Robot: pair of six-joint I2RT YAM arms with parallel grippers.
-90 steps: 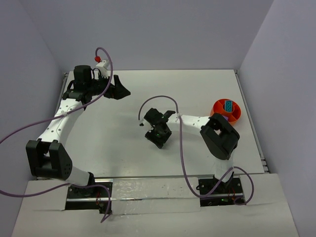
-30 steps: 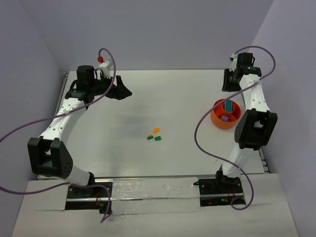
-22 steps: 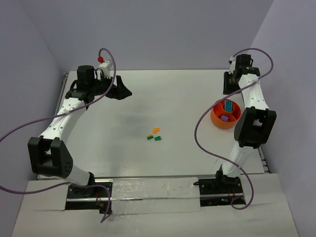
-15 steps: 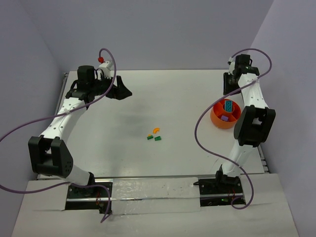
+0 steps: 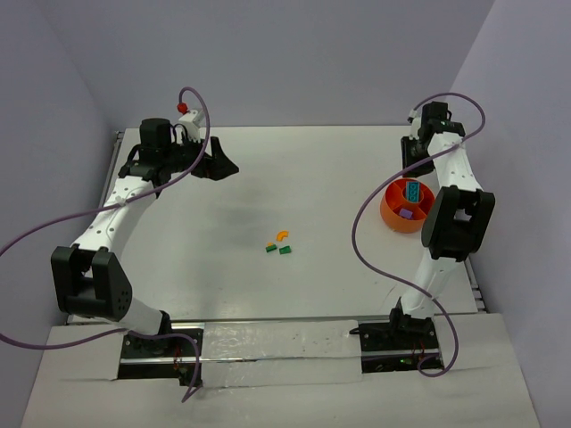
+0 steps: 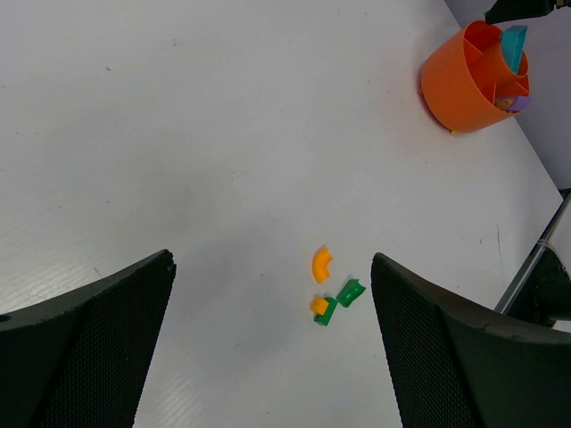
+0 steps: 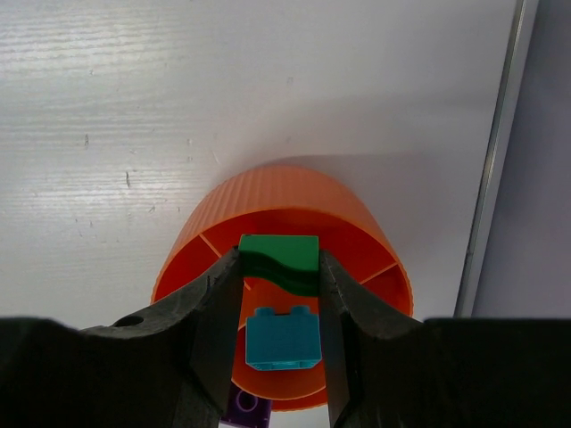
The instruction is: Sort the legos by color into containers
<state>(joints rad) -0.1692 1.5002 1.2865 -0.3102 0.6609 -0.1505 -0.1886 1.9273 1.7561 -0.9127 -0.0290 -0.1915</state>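
Swung from centre to upper right, pinching small green plastic brick (image 7: 279,250) in right gripper (image 7: 278,264) near round orange divided plastic bowl (image 7: 268,192); holding left gripper (image 6: 272,267) spread wide, upper left.

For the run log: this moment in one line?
right end effector: holds green lego above orange bowl; inside: teal lego, purple lego; left end effector: open; loose: curved orange lego
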